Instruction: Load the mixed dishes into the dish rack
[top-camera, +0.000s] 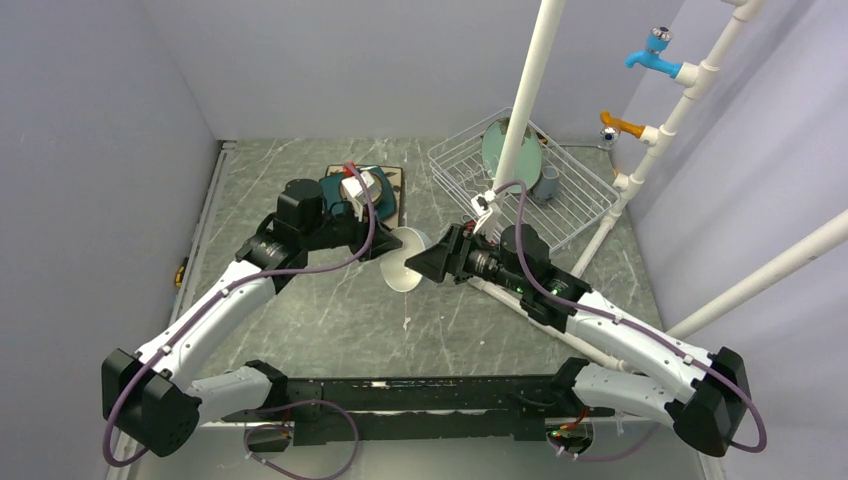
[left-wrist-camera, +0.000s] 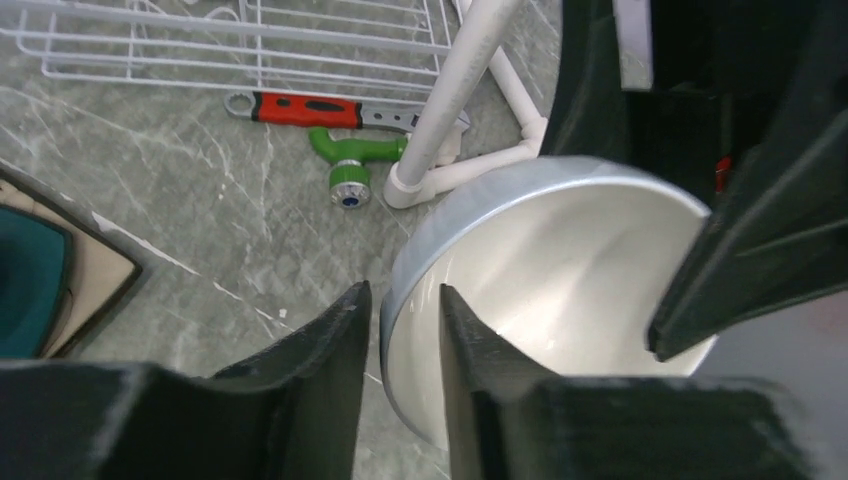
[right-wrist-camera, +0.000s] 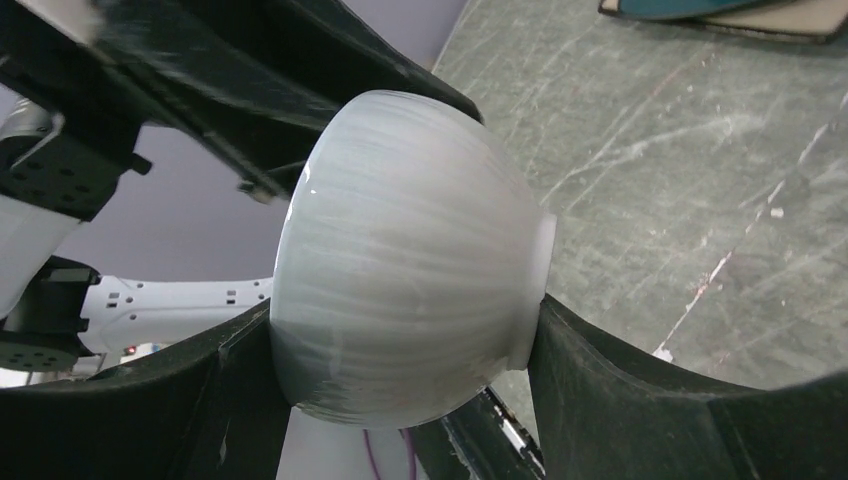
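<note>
Mid-air above the grey marbled tabletop, white ceramic bowl hangs between both tools. Right tool clamps it rim-to-foot. Left tool straddles the rim, fingers slightly spread, thin gap showing, so that grip looks loose. White wire dish rack holds mint-green round plate and small grey mug. Teal square plate on cream square plate waits on tabletop. Brown bowl partly visible. Roughly a third done; white bowl looks next for the rack.
</note>
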